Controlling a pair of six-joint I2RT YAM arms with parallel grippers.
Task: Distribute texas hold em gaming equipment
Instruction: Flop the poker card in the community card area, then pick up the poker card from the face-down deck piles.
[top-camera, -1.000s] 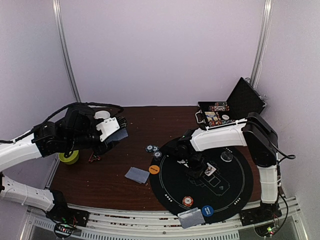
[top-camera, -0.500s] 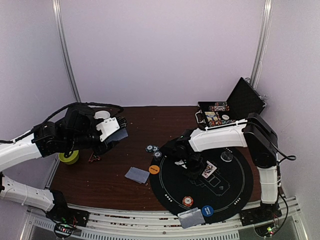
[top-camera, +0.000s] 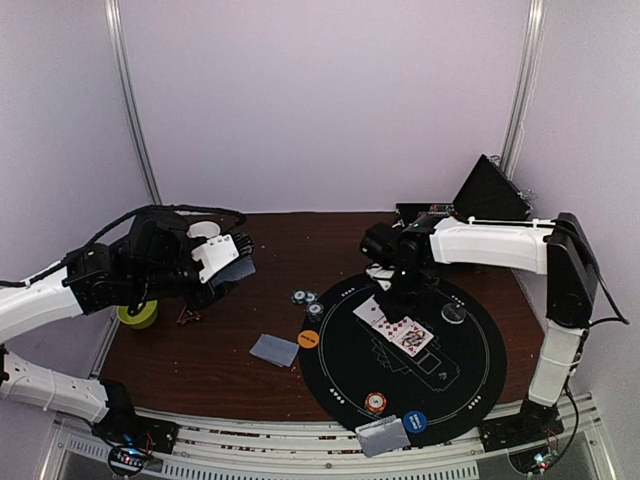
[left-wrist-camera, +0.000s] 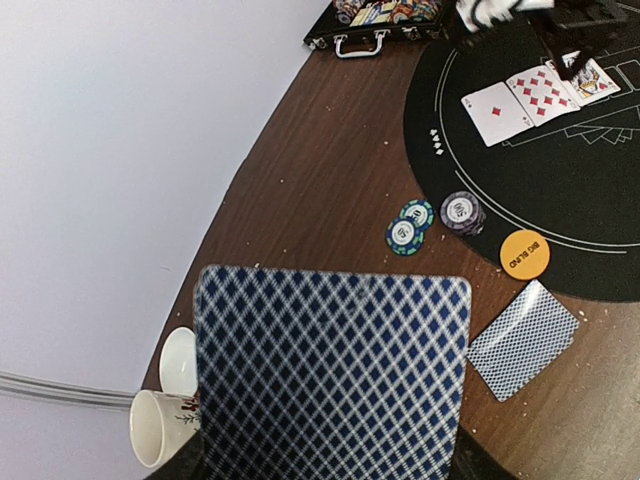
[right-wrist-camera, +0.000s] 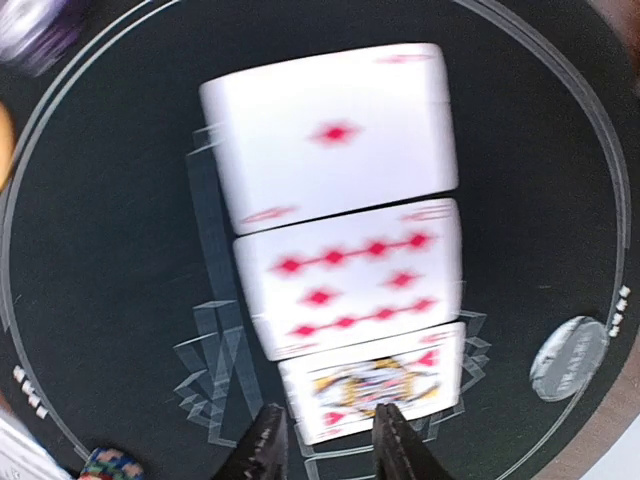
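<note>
At the far left, the left claw is clamped on a held card with a blue checked back, lifted above the brown table. It cannot be told whether one card or a small stack is gripped. One yellow-green cup is seen below it, near the table's left edge. Next, one face-down card is laid flat on the table, just beside the black round mat. One orange disc is placed across the mat's left rim. Three striped chips are found close behind it: two blue-green ones touch each other, and one purple one is set on the rim. In the middle of the mat, three face-up cards are laid in a row, edge to edge. One has a single red diamond, one has many red diamonds, and one is a picture card. The right claw is held over the picture card's end, with its two fingers a little apart and nothing gripped between them. Near the mat's front edge, one orange striped chip is seen. The front cards lie face down there, and their number cannot be counted. One blue disc is found just beside them. One silver-grey disc is set further right on the mat. At the back right, one open black case is seen with more chips inside.
</note>
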